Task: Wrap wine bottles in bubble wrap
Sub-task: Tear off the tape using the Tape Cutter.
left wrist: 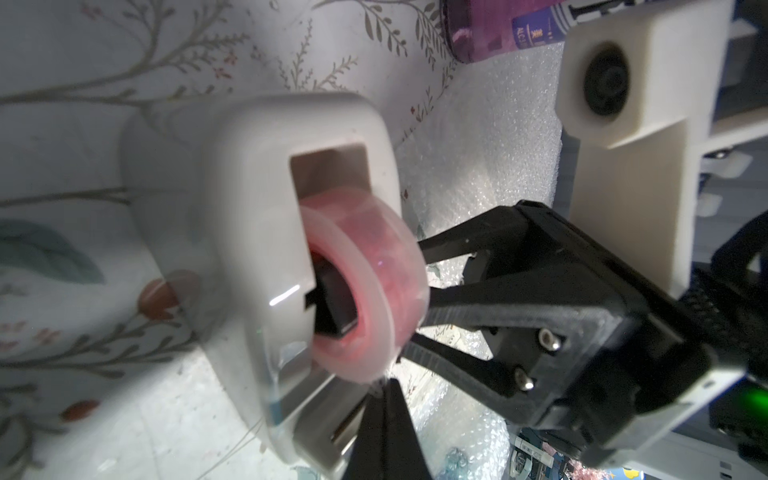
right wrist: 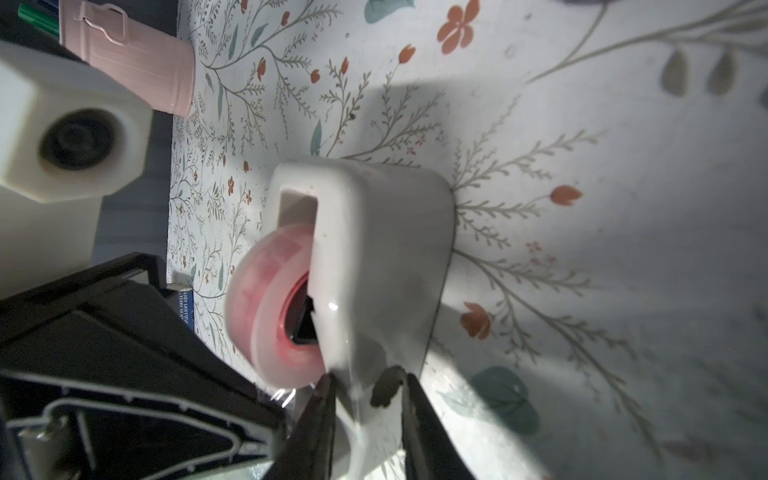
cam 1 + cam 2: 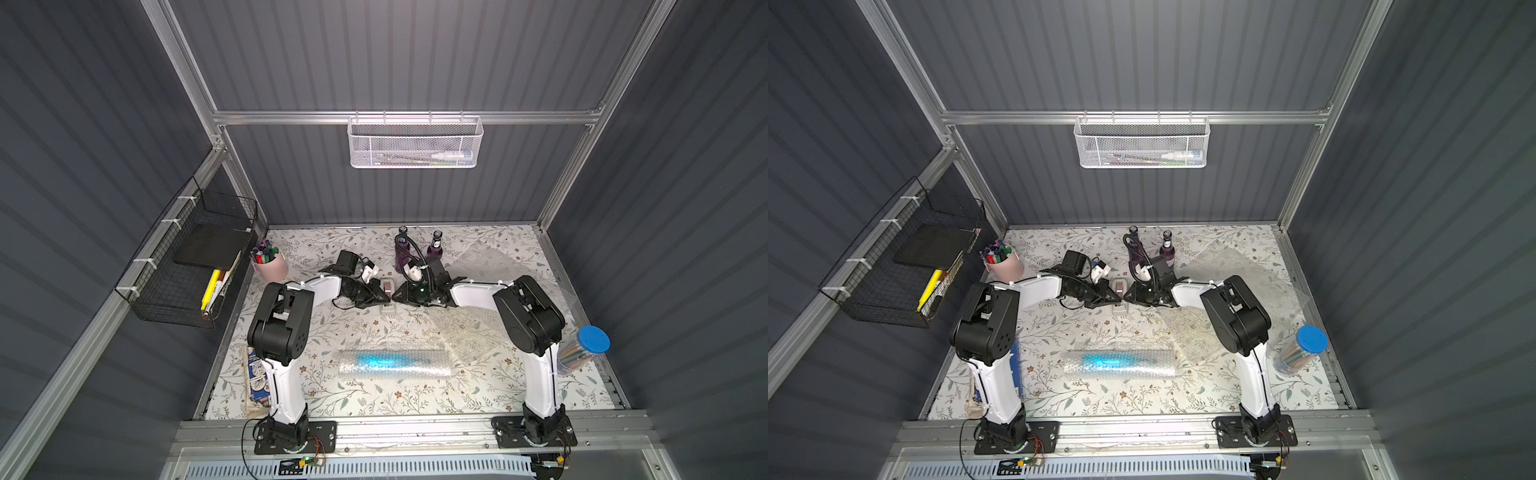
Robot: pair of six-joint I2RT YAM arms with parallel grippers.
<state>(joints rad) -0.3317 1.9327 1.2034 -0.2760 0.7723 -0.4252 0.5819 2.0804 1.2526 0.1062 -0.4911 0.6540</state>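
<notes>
The left gripper (image 1: 387, 388) was pressed together at the tape dispenser (image 1: 249, 208), the right gripper (image 2: 369, 384) astride it, hold unclear, so a pull might topple it, leaving the bubble wrap (image 3: 432, 365) round the blue bottle (image 3: 374, 360), lower centre, untaped.

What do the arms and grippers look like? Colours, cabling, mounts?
Matching left arm and right arm: glossy white shell links, bulky black joint housings, black base plates on an aluminium rail. Black cables run along the links. Black left gripper and right gripper, tapered open-frame fingers; a cream camera block by each. Green LED on the right wrist.
</notes>
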